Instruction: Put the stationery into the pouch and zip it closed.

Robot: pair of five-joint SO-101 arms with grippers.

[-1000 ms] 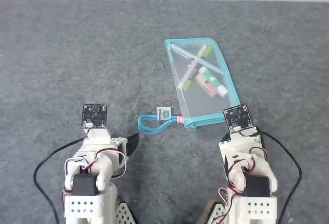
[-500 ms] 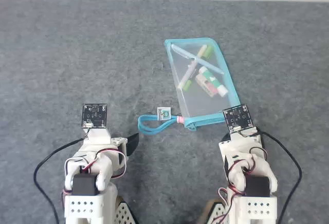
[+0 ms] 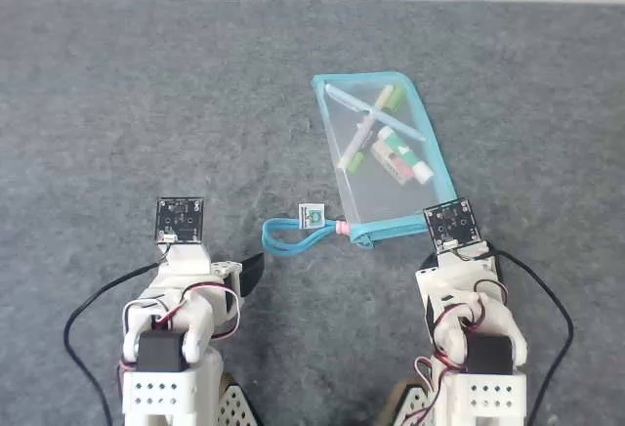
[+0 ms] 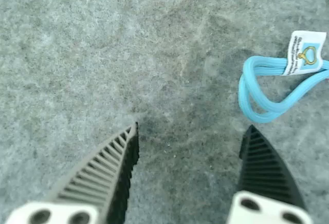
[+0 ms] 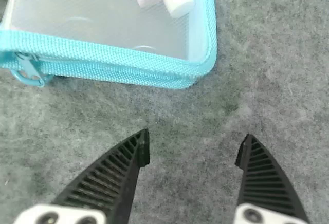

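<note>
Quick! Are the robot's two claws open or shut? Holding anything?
Left gripper: open, holding nothing, near the blue strap.
Right gripper: open, holding nothing, close to the pouch.

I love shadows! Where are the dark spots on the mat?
Left wrist view: a soft shadow on the mat at the left gripper's fingertip. Right wrist view: a dim patch beside the pouch's corner. High view: even light, faint shadows.
</note>
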